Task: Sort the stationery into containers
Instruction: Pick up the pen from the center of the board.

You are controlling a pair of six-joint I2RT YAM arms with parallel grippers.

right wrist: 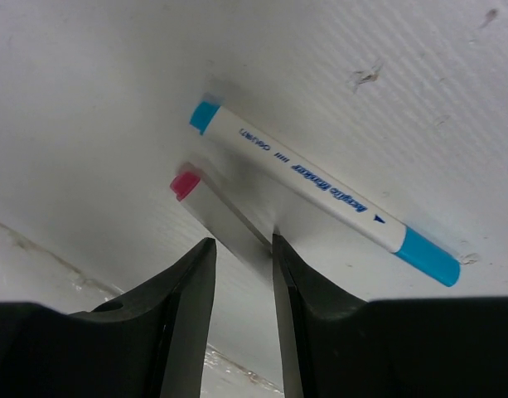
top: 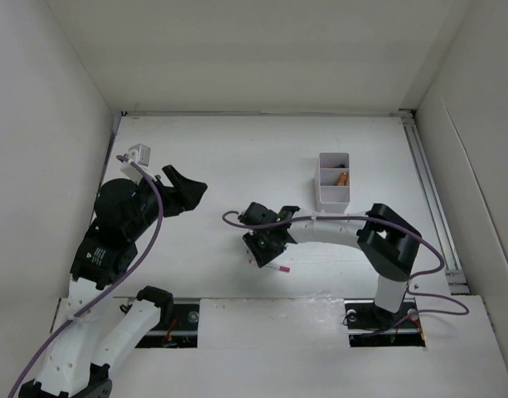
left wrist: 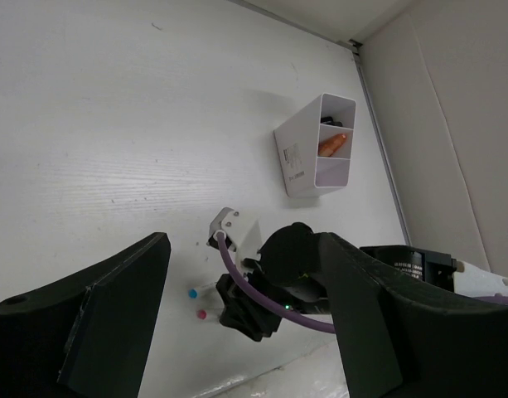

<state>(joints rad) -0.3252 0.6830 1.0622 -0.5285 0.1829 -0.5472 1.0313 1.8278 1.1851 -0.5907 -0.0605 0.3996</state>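
Note:
Two white-bodied markers lie side by side on the table. The blue-capped marker (right wrist: 312, 182) rests just beyond the pink-capped marker (right wrist: 216, 211). My right gripper (right wrist: 241, 243) is down over the pink one, jaws narrow and astride its body; the right finger touches it, and a gap shows at the left finger. From above, the right gripper (top: 266, 247) hides most of both; the pink marker's end (top: 279, 269) pokes out. The white divided container (top: 333, 197) stands at the back right with an orange toy carrot (top: 342, 177) inside. My left gripper (top: 183, 186) hangs open and empty at the left.
The left wrist view shows the container (left wrist: 307, 162) lying beyond the right gripper (left wrist: 245, 311), with the blue cap (left wrist: 193, 293) and pink cap (left wrist: 201, 314) beside it. White walls enclose the table. A metal rail (top: 432, 199) runs along the right edge.

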